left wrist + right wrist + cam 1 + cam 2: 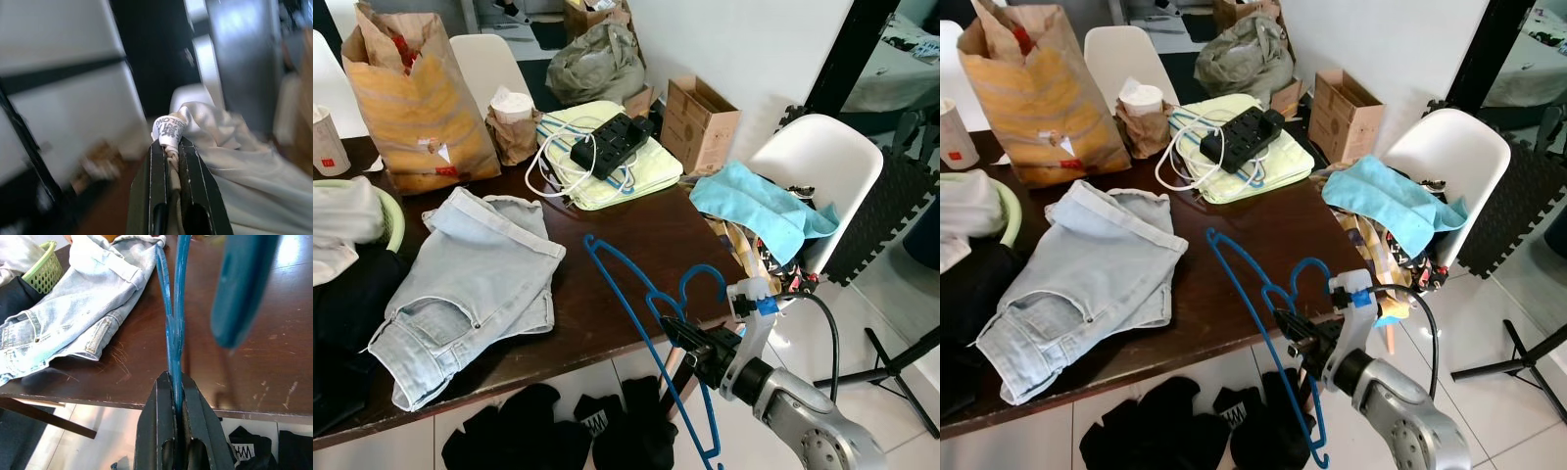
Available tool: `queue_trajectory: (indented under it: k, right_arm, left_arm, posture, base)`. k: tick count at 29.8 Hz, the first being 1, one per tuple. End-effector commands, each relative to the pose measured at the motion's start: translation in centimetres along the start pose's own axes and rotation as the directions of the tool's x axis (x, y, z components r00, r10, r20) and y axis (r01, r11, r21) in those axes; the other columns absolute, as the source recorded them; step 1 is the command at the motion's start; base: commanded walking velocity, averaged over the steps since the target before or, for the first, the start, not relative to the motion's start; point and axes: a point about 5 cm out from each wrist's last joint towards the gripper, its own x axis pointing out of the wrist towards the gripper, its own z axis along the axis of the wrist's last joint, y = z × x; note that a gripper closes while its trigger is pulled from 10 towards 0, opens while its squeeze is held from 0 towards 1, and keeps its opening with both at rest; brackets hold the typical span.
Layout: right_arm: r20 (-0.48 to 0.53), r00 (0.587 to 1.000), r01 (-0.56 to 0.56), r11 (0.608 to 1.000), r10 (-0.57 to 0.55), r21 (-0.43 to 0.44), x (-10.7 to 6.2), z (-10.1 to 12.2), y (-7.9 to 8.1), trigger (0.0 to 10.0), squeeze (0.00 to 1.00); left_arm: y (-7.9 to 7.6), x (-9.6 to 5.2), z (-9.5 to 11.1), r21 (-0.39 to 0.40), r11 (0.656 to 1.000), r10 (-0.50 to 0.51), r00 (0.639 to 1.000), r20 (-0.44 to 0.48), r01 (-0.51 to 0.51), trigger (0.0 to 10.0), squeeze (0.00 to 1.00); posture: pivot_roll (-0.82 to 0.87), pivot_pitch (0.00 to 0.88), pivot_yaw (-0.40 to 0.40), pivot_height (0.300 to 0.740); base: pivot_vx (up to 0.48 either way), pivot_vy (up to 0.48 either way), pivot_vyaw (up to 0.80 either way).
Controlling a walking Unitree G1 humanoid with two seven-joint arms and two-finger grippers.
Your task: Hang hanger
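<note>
Right wrist view puts us right on the action: the right gripper (177, 396) has its two black fingers pinched tight on the blue hanger (172, 318), gripping it near the neck with no gap to speak of. From the head camera, that hanger (641, 323) hangs in the air at the near edge of the dark wooden table (646, 235), tilted, its hook curling up beside the wrist, one end reaching over the tabletop and the other dipping below the edge toward the black clothes (558, 431) on the floor.

On the table, light denim shorts (475, 284) lie flat, just beside the hanger's upper tip. Behind them stands a brown paper bag (411, 103), and further back a black power strip (612, 137) with a white cable sits on a pale yellow cloth. A green basket (46, 267) shows at the table's left end, with dark and white garments around it. To the right, a white chair (822, 166) carries a turquoise cloth (754, 206).

Over to the left gripper (171, 147): its fingers are closed on a fold of white fabric (234, 166), a printed label poking out at the tips. The background there is blurred, possibly a dark doorway.
</note>
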Motion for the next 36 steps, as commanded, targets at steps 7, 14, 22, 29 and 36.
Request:
queue_trajectory:
  k: [7, 14, 22, 29, 36]
  right_arm:
    - [0.001, 1.0, -0.004, 1.0, 0.004, 0.029, 0.3, -0.4, -0.1, 10.0, 0.0]
    - [-0.002, 1.0, -0.019, 0.999, 0.019, 0.04, 0.5, -0.4, -0.1, 10.0, 0.0]
    - [0.0, 1.0, -0.026, 0.999, 0.026, 0.045, 0.7, -0.4, 0.0, 10.0, 0.0]
    - [0.004, 1.0, -0.026, 0.999, 0.026, 0.046, 0.8, -0.4, 0.0, 10.0, 0.0]
    - [0.012, 1.0, -0.023, 0.999, 0.023, 0.047, 1.0, -0.4, -0.1, 10.0, 0.0]
  left_arm:
    - [3.3, -3.1, 3.6, 0.082, 0.987, 0.133, 0.987, 0.092, -0.14, 0.0, 0.0]
    - [3.2, -10.6, -2.4, 0.129, 0.988, 0.114, 0.97, -0.213, -0.088, 0.0, 0.0]
    - [-0.4, -19.4, -7.7, 0.006, 1.0, -0.013, 0.828, -0.561, 0.019, 0.0, 0.0]
    - [-0.9, -21.4, -9.1, -0.025, 1.0, -0.012, 0.754, -0.656, -0.006, 2.8, 0.0]
    - [-0.3, -18.1, -7.9, -0.019, 1.0, 0.008, 0.818, -0.575, -0.023, 10.0, 1.0]
  posture:
    - [-0.05, 0.131, -0.051, 0.74]
    - [-0.02, 0.138, -0.053, 0.74]
    - [-0.02, 0.137, -0.045, 0.74]
    - [-0.02, 0.131, -0.04, 0.74]
    - [-0.02, 0.122, -0.034, 0.74]
  base:
    - [0.0, 0.0, 0.0]
    - [0.0, 0.0, 0.0]
    - [0.0, 0.0, 0.0]
    - [0.0, 0.0, 0.0]
    - [0.0, 0.0, 0.0]
